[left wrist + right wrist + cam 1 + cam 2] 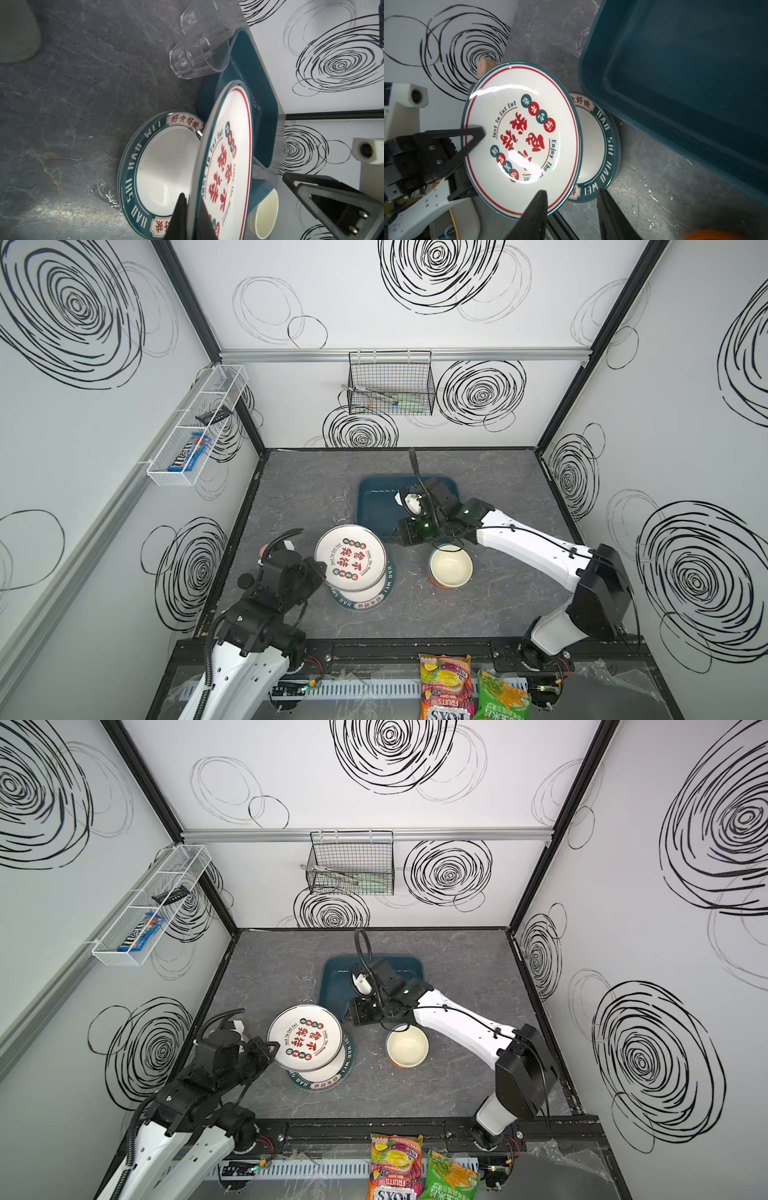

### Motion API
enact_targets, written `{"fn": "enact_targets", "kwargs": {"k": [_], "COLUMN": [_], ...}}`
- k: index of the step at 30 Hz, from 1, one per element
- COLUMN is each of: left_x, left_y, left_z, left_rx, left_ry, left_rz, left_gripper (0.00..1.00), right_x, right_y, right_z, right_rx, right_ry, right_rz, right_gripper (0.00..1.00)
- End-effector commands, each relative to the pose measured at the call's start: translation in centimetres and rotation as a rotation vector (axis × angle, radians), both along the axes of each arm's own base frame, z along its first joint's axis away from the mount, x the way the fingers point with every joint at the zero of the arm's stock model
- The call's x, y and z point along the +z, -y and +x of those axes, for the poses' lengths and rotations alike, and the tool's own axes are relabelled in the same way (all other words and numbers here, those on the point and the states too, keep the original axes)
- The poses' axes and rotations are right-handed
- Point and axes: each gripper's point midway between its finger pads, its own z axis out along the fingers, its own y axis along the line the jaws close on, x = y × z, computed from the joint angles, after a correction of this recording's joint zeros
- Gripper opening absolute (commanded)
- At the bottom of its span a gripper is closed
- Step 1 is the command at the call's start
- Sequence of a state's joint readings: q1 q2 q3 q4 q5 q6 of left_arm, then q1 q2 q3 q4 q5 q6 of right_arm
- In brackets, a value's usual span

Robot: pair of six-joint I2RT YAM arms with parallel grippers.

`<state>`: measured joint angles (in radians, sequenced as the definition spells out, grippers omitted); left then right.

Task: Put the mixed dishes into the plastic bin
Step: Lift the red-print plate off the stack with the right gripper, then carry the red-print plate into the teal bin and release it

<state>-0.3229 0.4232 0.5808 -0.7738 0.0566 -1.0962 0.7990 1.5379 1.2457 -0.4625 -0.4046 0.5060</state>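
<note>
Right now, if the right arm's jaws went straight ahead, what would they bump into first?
Probably the rim of the lifted red-lettered plate, right by the right gripper. Depth is unclear, so maybe the teal-rimmed plate beneath.

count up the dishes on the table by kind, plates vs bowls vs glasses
plates: 2, the red-character plate and the teal-rimmed plate under it
bowls: 3, nested: cream bowl, blue bowl, orange bowl
glasses: 2, clear glass tumblers
total: 7
The teal-rimmed plate shows layered edges, so more plates may be stacked beneath it.
</note>
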Motion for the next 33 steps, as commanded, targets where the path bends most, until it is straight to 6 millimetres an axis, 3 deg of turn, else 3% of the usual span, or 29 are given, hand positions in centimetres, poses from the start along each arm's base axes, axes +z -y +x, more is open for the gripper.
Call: {"fn": "enact_targets", "kwargs": {"k": [1, 5, 13, 20, 28, 33], "left_x": [3.7, 4.4, 6.6, 7.4, 8.2, 8.6], "left_y": [1.7, 4.1, 6.7, 9.1, 10.9, 11.4], "left_z": [1.7, 3.0, 5.1, 6.2, 6.8, 7.1], "left_rx": [-0.048, -0.125, -0.19, -0.243, -0.286, -0.295], "left_ry": [0.146, 0.186, 0.247, 0.265, 0.288, 0.301], "left_rz": [-0.089, -0.186, -0.225, -0.242, -0.277, -0.297], "left_gripper": [0.0, 0.0, 0.0, 0.0, 0.0, 0.01], "right_x": [1.5, 2.2, 2.4, 2.4, 1.2, 1.4], "right_y": [1.0, 3.0, 6.2, 6.4, 6.4, 6.1], "right_z": [-0.1, 0.5, 1.5, 1.9, 2.3, 2.4], "right_rx": [0.001, -0.036, -0.098, -0.097, -0.11, -0.097], "right_ry": [-0.033, -0.057, -0.091, -0.115, -0.152, -0.151], "right_rz": [0.115, 0.216, 0.333, 0.361, 0.337, 0.351], "right_gripper": [0.48, 0.51, 0.52, 0.52, 0.51, 0.43]}}
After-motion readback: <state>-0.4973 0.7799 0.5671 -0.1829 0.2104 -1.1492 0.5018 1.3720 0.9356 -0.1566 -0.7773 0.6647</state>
